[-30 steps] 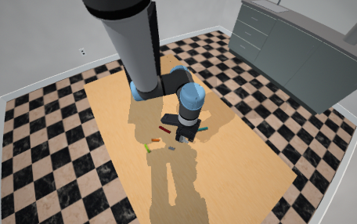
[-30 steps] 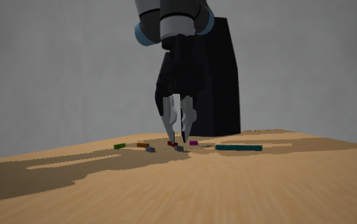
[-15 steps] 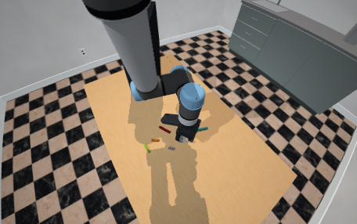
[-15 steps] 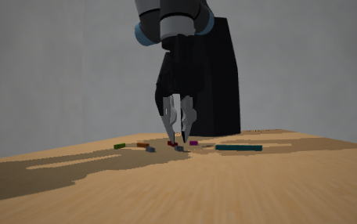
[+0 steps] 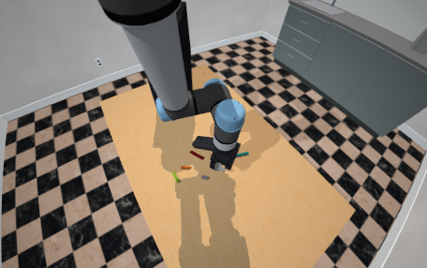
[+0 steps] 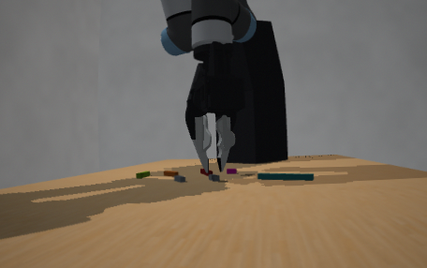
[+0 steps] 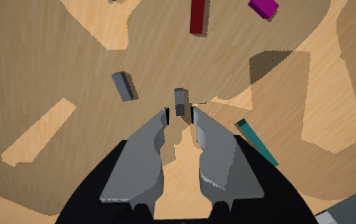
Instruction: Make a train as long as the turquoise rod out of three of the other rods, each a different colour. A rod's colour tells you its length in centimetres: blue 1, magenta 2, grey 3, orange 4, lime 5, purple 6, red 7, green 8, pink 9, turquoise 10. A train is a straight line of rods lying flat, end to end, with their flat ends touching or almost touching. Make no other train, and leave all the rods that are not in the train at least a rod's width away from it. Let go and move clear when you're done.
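My gripper (image 5: 219, 169) (image 6: 213, 168) (image 7: 179, 108) hangs just above the table, its fingers a narrow gap apart and holding nothing. A short grey rod (image 6: 214, 177) (image 7: 180, 101) lies flat on the table right under and just ahead of the fingertips. A second grey rod (image 5: 205, 177) (image 6: 180, 178) (image 7: 122, 86) lies a little to its left. The turquoise rod (image 5: 242, 154) (image 6: 286, 176) (image 7: 257, 143) lies to the right of the fingers. A red rod (image 5: 197, 155) (image 6: 203, 171) (image 7: 198, 16) and a magenta rod (image 6: 231, 171) (image 7: 263, 7) lie farther ahead.
An orange rod (image 5: 186, 167) (image 6: 170, 173) and a lime rod (image 5: 176, 177) (image 6: 142, 174) lie to the left of the group. All rest on a wooden table (image 5: 290, 197). Grey cabinets (image 5: 346, 61) stand beyond the checkered floor.
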`<control>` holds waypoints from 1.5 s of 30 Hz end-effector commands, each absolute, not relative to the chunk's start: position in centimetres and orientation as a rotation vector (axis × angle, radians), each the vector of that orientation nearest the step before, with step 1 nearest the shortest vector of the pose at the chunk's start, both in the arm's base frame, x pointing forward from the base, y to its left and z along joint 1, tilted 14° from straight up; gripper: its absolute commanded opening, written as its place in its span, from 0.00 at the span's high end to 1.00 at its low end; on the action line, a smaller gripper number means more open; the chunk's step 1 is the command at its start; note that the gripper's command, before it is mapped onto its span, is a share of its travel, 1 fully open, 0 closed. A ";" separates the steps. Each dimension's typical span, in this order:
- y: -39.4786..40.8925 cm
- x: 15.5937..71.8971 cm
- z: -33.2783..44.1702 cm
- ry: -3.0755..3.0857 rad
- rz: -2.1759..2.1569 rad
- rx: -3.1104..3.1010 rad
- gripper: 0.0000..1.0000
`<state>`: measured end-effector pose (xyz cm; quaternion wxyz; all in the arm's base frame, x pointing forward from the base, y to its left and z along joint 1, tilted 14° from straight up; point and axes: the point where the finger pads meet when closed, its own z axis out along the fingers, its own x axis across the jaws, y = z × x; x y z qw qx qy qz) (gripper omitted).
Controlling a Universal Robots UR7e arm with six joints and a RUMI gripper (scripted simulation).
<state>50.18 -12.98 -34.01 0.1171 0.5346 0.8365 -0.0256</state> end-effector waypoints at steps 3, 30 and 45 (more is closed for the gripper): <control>-13.0 50.3 -34.3 2.448 -0.075 1.564 0.86; -13.2 50.5 -35.4 2.448 -0.075 1.564 0.86; -13.2 50.5 -35.4 2.448 -0.075 1.564 0.86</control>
